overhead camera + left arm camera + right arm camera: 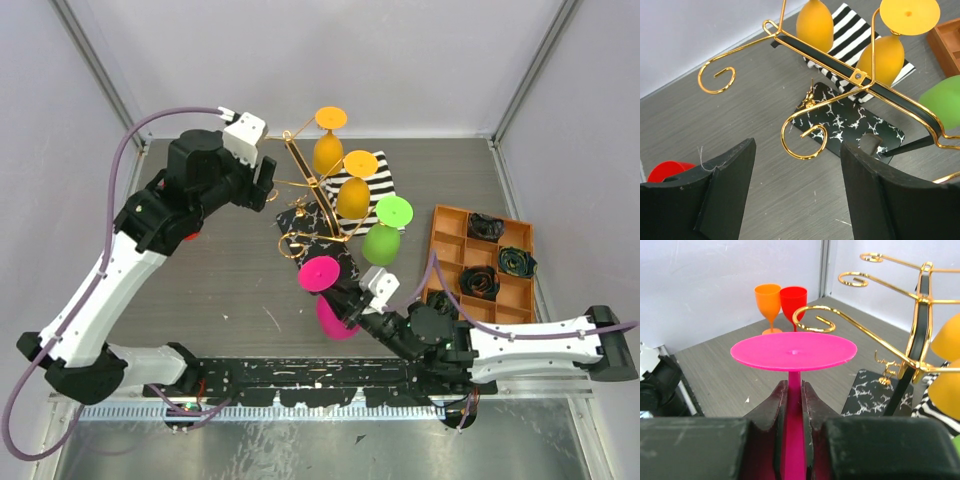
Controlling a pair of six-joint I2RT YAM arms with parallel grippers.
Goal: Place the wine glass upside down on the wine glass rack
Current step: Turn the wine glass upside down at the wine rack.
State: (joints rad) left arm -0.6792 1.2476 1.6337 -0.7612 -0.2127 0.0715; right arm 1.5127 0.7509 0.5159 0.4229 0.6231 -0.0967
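My right gripper point(345, 305) point(794, 400) is shut on the stem of a pink wine glass point(322, 275) point(793, 350), held upside down with its foot upward, just in front of the rack. The gold wire wine glass rack point(305, 180) point(860, 80) point(920, 325) stands on its black marbled base point(315, 230) point(850, 120) point(875, 392). Two yellow glasses point(330, 150) point(352, 195) and a green glass point(382, 240) hang upside down on it. My left gripper point(268, 178) point(795, 195) is open and empty, left of the rack, near a scroll arm point(805, 140).
A black-and-white striped cloth point(375, 175) point(850, 30) lies behind the rack. An orange tray point(480, 260) with dark rosettes sits at the right. An orange glass point(768, 302) and a red glass point(793, 300) point(665, 170) stand upright at the far left.
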